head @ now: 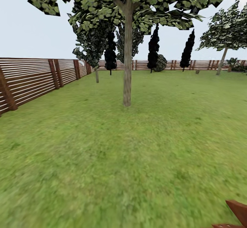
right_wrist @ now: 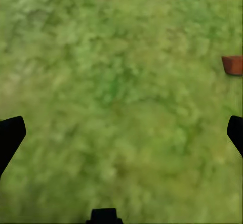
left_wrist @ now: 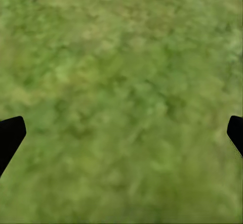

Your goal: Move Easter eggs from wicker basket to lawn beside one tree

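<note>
Ahead: one tree (head: pixel 127 66) on lawn (head: pixel 103 159) | left gripper (left_wrist: pixel 121 133), right gripper (right_wrist: pixel 121 133) spread, empty

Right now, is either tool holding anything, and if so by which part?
Nothing is held. The left tool and the right tool both hang open over the green grass lawn, with only grass between their black fingertips.

Pale-trunked tree (head: pixel 127 66) stands on lawn (head: pixel 103 159) near fence (head: pixel 31 77).
</note>
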`<state>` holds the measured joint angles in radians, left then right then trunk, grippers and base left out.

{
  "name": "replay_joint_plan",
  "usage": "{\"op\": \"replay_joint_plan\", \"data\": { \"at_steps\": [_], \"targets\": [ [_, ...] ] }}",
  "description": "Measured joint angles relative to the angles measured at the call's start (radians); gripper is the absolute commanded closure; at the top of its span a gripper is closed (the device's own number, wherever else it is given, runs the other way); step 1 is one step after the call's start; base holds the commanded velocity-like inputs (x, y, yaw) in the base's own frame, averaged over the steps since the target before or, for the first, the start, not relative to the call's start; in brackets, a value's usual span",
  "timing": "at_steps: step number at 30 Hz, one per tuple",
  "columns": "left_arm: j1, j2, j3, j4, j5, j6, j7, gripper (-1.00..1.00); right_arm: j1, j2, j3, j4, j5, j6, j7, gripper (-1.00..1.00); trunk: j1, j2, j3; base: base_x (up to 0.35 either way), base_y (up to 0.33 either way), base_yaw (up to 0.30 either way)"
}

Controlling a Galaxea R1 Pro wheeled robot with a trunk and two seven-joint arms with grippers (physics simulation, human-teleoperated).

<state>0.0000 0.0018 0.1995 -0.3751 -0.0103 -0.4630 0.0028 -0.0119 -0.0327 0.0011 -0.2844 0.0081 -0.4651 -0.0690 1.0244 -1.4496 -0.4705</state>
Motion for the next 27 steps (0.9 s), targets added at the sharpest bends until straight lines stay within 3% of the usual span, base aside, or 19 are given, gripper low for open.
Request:
{"op": "replay_joint_plan", "data": {
  "at_steps": [24, 27],
  "targets": [
    [0.0, 0.0, 0.0, 0.0, 0.0, 0.0, 0.0, -1.0, 0.0, -0.001, 0.0, 0.0, 0.0, 0.0, 0.0, -1.0, 0.0, 0.0, -0.037, 0.339, 0.0, 0.0],
    [0.0, 0.0, 0.0, 0.0, 0.0, 0.0, 0.0, -1.0, 0.0, -0.001, -0.001, 0.0, -0.001, 0.0, 0.0, -1.0, -0.011, 0.021, -0.033, 0.339, 0.0, 0.0]
  ]
}}
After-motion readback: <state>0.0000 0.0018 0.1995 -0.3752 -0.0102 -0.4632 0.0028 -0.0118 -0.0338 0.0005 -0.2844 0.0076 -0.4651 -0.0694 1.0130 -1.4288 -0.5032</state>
